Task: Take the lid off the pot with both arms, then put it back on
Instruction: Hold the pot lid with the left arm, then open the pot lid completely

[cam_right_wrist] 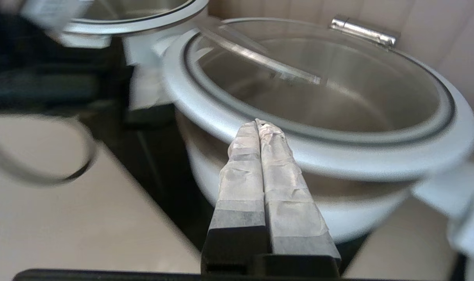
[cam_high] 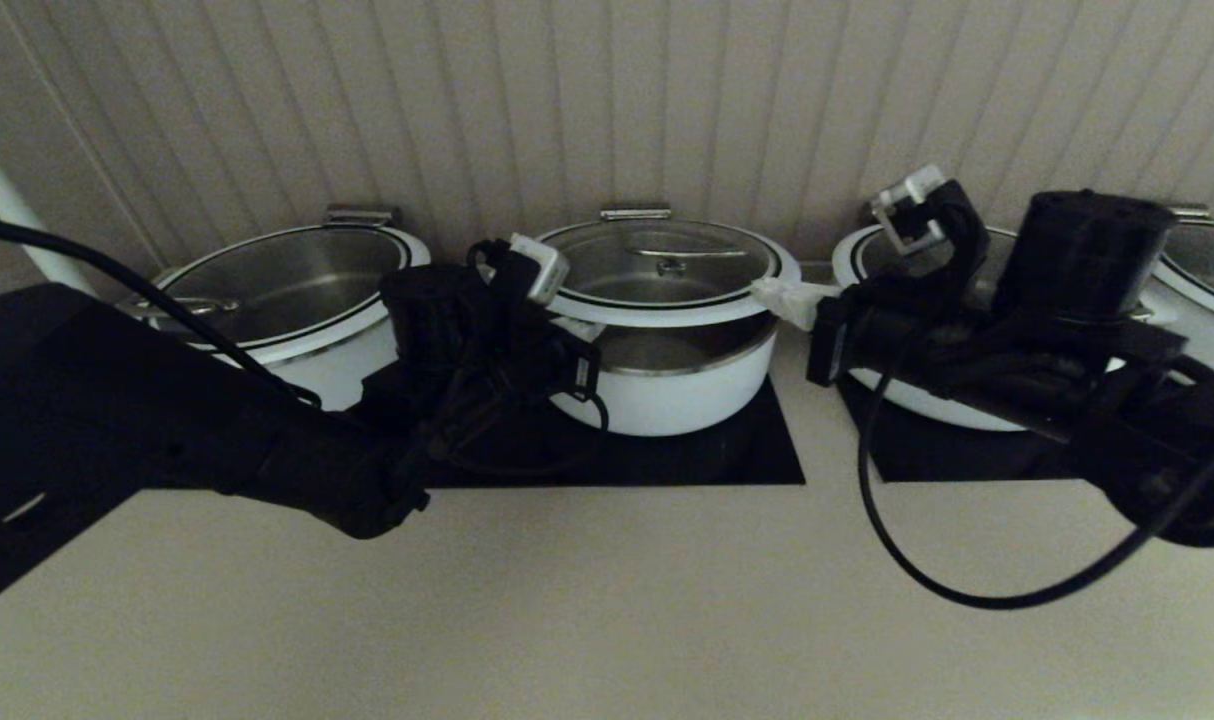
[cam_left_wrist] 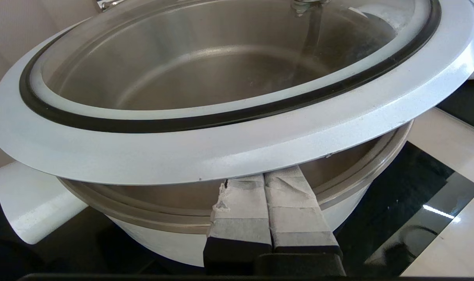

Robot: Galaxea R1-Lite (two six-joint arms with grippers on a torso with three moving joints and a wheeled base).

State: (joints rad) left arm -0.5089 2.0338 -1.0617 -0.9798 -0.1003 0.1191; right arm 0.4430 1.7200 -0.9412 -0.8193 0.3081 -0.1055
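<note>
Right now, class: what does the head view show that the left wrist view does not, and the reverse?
Only the head view shows both arms, the right gripper at the lid's right edge, and two neighbouring white pots. Only the left wrist view shows the left gripper, fingers together, tucked under the lid's white rim. Both show the lid raised off the pot, with a gap between.
</note>
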